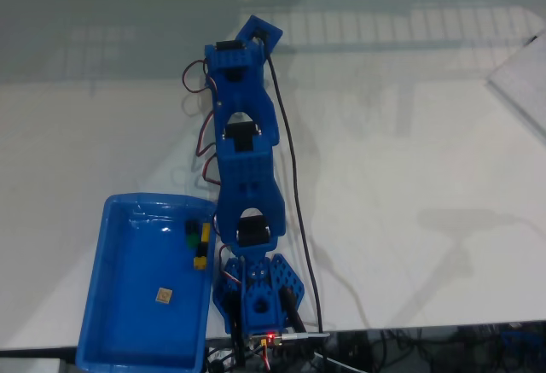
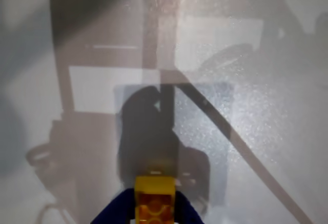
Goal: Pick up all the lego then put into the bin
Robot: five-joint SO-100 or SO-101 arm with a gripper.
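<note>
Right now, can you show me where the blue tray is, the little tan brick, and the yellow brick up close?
blue tray (image 1: 95, 288): fixed view, on its left wall.
tan brick (image 1: 164, 296): fixed view, on its top face, lying in the tray.
yellow brick (image 2: 155, 198): wrist view, on its studded front, between the hand's blue fingers.

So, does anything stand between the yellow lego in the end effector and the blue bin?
Nothing visible does. The yellow lego sits in the end effector; no object lies on the table toward the bin.
</note>
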